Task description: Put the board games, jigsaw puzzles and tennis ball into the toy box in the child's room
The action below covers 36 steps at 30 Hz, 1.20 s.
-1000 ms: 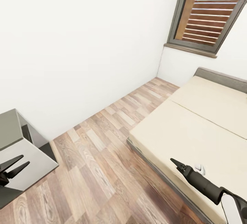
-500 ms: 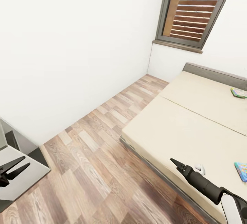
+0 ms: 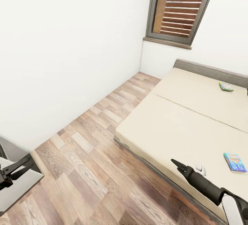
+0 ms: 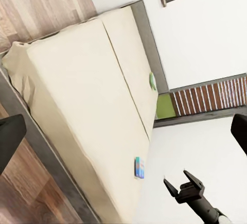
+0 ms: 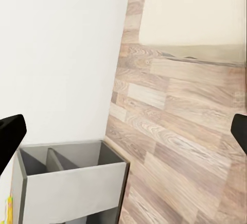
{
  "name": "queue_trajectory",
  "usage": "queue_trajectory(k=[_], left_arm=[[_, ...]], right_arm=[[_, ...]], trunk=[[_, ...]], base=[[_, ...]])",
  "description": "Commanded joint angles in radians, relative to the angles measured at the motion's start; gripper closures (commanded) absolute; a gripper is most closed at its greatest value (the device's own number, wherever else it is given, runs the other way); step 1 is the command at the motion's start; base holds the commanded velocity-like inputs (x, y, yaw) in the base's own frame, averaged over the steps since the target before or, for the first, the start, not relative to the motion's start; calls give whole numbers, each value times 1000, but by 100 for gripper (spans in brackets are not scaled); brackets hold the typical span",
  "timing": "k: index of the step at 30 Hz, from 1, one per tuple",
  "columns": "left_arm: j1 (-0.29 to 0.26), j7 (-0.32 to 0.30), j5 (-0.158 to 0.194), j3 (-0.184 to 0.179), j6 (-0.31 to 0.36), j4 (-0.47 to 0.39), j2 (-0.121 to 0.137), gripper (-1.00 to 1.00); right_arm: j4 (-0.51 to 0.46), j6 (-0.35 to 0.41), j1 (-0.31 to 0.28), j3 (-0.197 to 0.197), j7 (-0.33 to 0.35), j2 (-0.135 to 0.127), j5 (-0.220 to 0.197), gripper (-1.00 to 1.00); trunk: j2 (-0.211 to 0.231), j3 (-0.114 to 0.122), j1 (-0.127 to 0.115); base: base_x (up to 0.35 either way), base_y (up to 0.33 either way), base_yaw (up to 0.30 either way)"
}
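Two games lie on the bed [image 3: 179, 128]: blue game [image 3: 235, 162] near its right edge toward the foot, green game [image 3: 226, 86] up by the headboard. Neither is picked up yet. Left hand [image 3: 15, 170] spread and empty, over the grey cabinet [image 3: 19, 187]. Right hand [image 3: 179, 165] empty above the bed's foot edge, fingers parted. Collection from the bed not begun, by my reading.

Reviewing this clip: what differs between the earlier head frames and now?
The camera swung right: the bed and window slid left in view, bringing two board games into sight. Nothing was grasped. Both grippers, left and right, kept their pose, empty.
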Motion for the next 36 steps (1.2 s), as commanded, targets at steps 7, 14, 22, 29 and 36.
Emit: queue_trajectory(k=[7,14,22,29,36], left_arm=[[0,-2,1,0,0,0,0,-100],[-1,-2,1,0,-1,0,0,-100],[0,-2,1,0,-1,0,0,-100],[0,-2,1,0,-1,0,0,-100],[-1,-2,1,-2,-1,0,0,-100]], right_arm=[[0,6,-1,-1,3,0,0,-100],[0,6,-1,-1,4,0,1,-100],[0,5,-1,-1,5,0,2,-100],[-1,4,-1,-1,5,1,3,-100],[-1,-42,-1,0,6,1,3,-100]], trunk=[[-2,-9,0],[-2,-15,0],[-2,-17,0],[-2,-17,0],[-2,-10,0]], base=[[0,0,-178],[0,0,-187],[0,0,-241],[0,0,-274],[0,0,-230]])
